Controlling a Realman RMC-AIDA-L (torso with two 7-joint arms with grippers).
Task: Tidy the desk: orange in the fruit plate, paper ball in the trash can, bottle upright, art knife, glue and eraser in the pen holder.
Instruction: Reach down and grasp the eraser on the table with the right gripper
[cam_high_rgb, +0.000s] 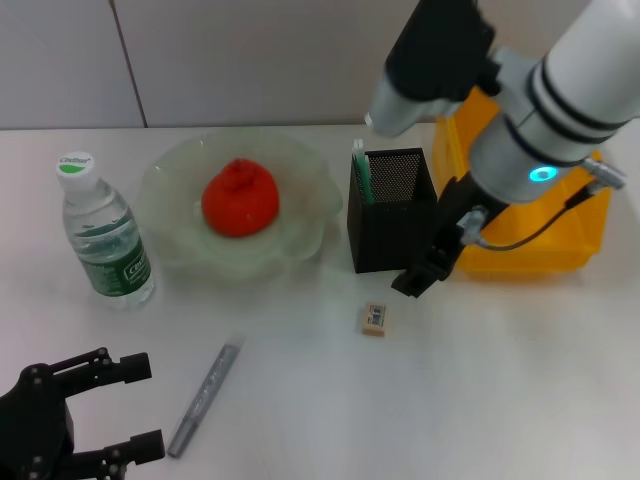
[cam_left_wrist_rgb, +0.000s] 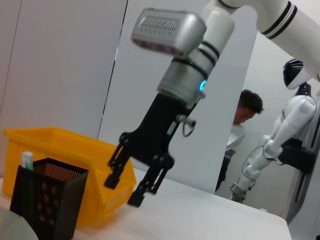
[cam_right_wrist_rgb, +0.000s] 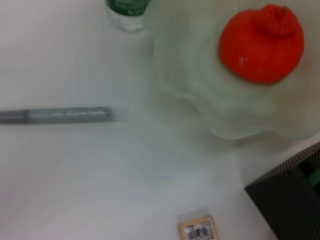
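Observation:
The orange (cam_high_rgb: 240, 197) lies in the pale green fruit plate (cam_high_rgb: 310, 215). The water bottle (cam_high_rgb: 105, 235) stands upright at the left. The black mesh pen holder (cam_high_rgb: 392, 215) holds a green-and-white glue stick (cam_high_rgb: 360, 170). The eraser (cam_high_rgb: 374, 319) lies on the table in front of the holder. The grey art knife (cam_high_rgb: 205, 395) lies at the front left. My right gripper (cam_high_rgb: 420, 278) is open and empty, just above and beyond the eraser, beside the holder; it also shows in the left wrist view (cam_left_wrist_rgb: 123, 191). My left gripper (cam_high_rgb: 138, 408) is open at the front left, next to the knife. No paper ball is in view.
A yellow bin (cam_high_rgb: 530, 235) stands right of the pen holder, behind my right arm. The right wrist view shows the eraser (cam_right_wrist_rgb: 198, 229), the knife (cam_right_wrist_rgb: 65, 115), the plate (cam_right_wrist_rgb: 200, 90) and the orange (cam_right_wrist_rgb: 261, 42). A person and a white robot (cam_left_wrist_rgb: 280, 135) are far behind.

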